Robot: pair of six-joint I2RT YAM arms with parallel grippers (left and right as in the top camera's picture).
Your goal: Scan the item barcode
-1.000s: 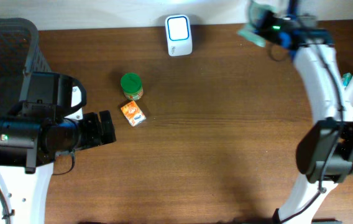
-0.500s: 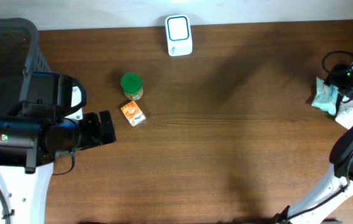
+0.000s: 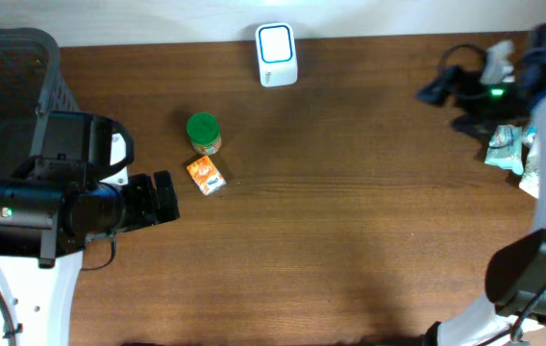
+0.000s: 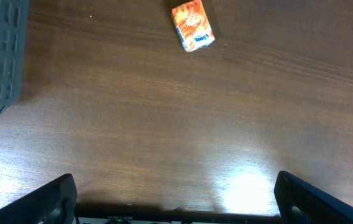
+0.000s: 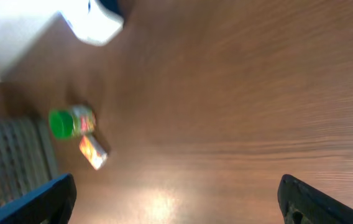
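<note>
Between pick-ups, apparently: nothing held, with left hand (image 4: 176, 198) and right hand (image 5: 176, 196) both spread wide. Lying left of centre on the counter (image 3: 350, 240): box (image 3: 206, 176), just beside jar (image 3: 203, 133). Next, probably: reach with left hand, grip box, turn barcode towards scanner (image 3: 277, 55) at far edge.

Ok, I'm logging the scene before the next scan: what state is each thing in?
scanner: upright, light on
green-lidded jar: upright, lid on
orange box: lying flat
teal packet: lying loose, unheld
left end effector: open, empty
right end effector: open, empty
</note>
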